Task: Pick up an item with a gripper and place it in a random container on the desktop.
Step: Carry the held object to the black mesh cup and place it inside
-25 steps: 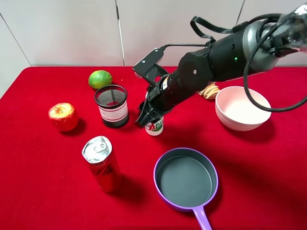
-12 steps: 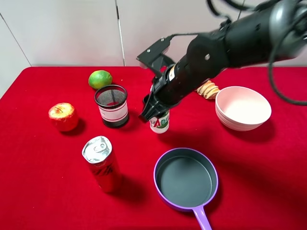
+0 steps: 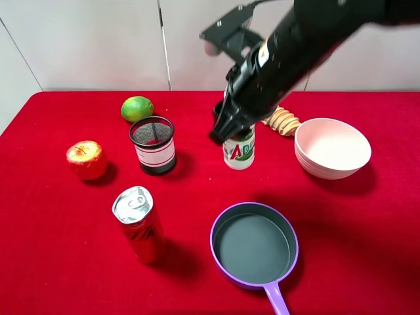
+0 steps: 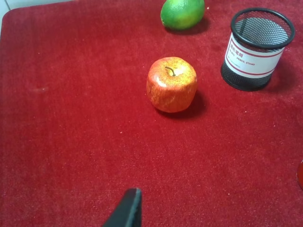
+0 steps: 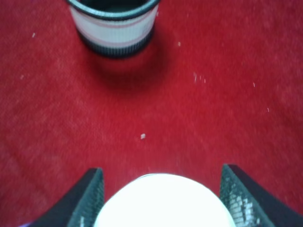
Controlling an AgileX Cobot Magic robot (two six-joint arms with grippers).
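Note:
The white bottle (image 3: 239, 153) with a green-and-red label hangs in my right gripper (image 3: 230, 133), which is shut on its top and holds it above the red cloth (image 3: 59, 249). In the right wrist view the bottle's white top (image 5: 158, 201) sits between the two fingers (image 5: 89, 198). The black mesh cup (image 3: 153, 144) with a white band stands upright to the left of the bottle; it also shows in the right wrist view (image 5: 113, 23) and the left wrist view (image 4: 258, 47). Only one black fingertip (image 4: 127, 212) of my left gripper shows.
A red can (image 3: 139, 223) stands front left. A purple pan (image 3: 254, 246) lies in front, a pink bowl (image 3: 331, 147) at right with a beige shell-like thing (image 3: 283, 121) behind it. An apple (image 3: 86, 159) and a lime (image 3: 136, 108) lie left of the cup.
My right gripper has risen and moved to the right and back with the bottle in it, lifting it off the cloth. Nothing else has moved.

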